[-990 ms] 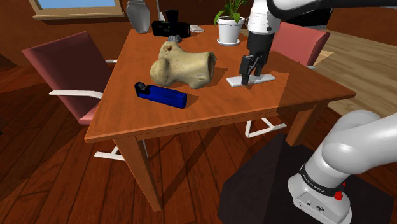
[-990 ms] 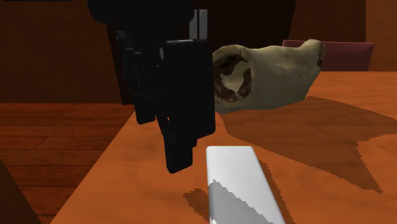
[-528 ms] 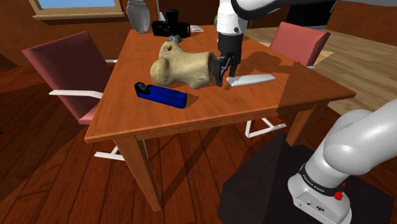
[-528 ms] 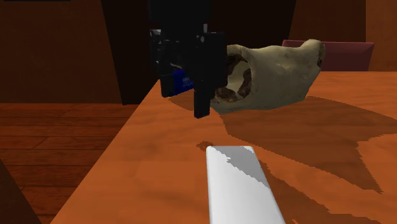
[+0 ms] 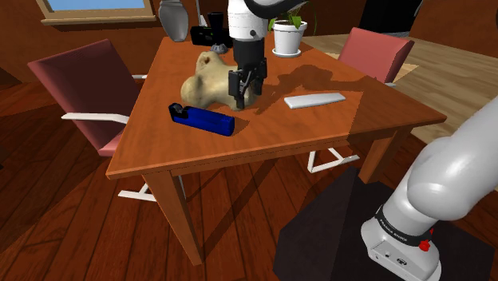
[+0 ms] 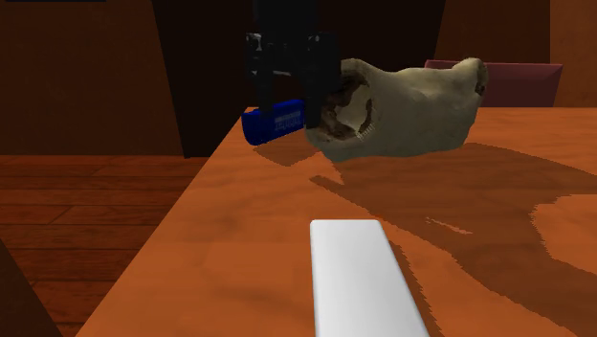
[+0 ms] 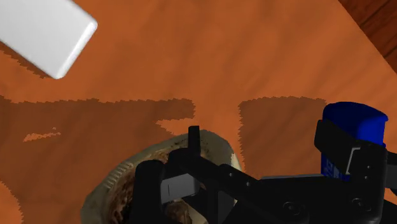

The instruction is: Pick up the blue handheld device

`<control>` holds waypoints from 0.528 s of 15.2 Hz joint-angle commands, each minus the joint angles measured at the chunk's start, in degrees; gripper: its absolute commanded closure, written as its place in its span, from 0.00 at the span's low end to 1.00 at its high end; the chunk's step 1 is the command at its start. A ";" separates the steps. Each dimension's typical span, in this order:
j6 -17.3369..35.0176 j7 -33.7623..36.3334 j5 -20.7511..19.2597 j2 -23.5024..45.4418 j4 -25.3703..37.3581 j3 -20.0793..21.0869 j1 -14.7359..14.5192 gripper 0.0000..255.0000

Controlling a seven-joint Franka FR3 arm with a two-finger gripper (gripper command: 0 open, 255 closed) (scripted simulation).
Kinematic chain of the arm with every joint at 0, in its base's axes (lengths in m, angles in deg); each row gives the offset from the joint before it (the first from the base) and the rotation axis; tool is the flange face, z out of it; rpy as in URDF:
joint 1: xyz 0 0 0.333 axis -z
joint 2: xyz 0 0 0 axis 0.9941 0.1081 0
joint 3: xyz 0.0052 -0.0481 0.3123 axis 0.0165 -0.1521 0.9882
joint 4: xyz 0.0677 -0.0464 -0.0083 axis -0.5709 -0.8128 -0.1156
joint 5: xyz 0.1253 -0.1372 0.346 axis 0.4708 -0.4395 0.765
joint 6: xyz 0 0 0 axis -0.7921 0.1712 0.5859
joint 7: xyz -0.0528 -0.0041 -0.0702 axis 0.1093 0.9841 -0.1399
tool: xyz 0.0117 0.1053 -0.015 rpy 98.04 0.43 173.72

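The blue handheld device (image 5: 203, 120) lies flat on the wooden table (image 5: 319, 132), its black end toward the shoulder view's left. My gripper (image 5: 243, 97) hangs open above the table in front of a beige bone-shaped object (image 5: 209, 82), a little up and to the right of the device. In the wrist view the gripper (image 7: 267, 153) has nothing between its spread fingers. One end of the blue device (image 7: 354, 125) shows just beyond the finger (image 7: 340, 149) on that side. In the second exterior view the blue device (image 6: 274, 122) shows behind the black hand.
A white flat bar (image 5: 315, 100) lies on the table to the shoulder view's right of the gripper. A potted plant (image 5: 288, 32), a black camera (image 5: 212, 35) and a grey vase (image 5: 174, 19) stand at the table's far edge. Red chairs (image 5: 84, 84) flank the table.
The gripper has swung from above the white bar to the shoulder view's left, across the table, and now hangs in front of the beige object near the blue device. The beige object has also shifted a little to the shoulder view's left; nothing else moved.
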 commanded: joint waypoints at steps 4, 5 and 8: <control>-0.95 3.31 -3.70 11.60 11.82 4.06 -2.46 0.00; -1.57 3.98 -4.65 13.92 14.49 4.73 -3.14 0.00; -3.98 5.93 -7.90 21.24 23.25 6.49 -5.77 0.00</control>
